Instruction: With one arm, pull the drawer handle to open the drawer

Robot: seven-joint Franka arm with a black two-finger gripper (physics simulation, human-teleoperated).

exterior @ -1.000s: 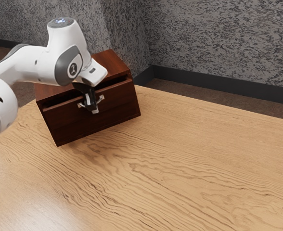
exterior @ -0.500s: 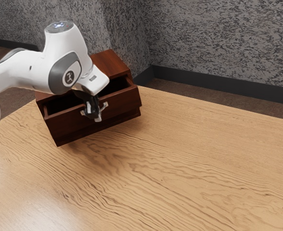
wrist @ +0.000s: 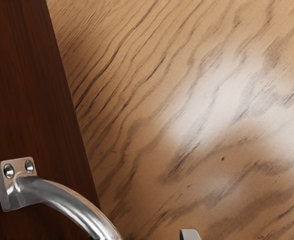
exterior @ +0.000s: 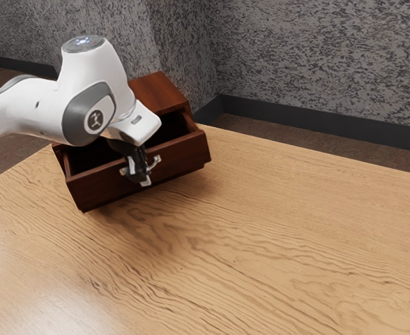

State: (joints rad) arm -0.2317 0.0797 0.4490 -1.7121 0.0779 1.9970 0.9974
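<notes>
A dark reddish-brown wooden cabinet [exterior: 160, 91] stands on the table at the exterior view's upper left. Its drawer [exterior: 180, 150] is pulled part way out, and the dark hollow inside shows above the drawer front. A silver metal handle [exterior: 143, 166] is fixed to that front. My black gripper [exterior: 139, 167] comes down from the white arm and is shut on the handle. Close under the hand, the wrist view has the curved chrome handle [wrist: 62, 200] with its screwed mounting plate on the drawer front [wrist: 27, 100], and the table beyond.
The wooden table [exterior: 261, 237] spreads wide toward the exterior view's right and front. A speckled grey wall [exterior: 316, 49] with a dark baseboard runs behind the table.
The drawer has slid further out of the cabinet toward the exterior view's right and front. My hand has moved the same way, still shut on the handle.
</notes>
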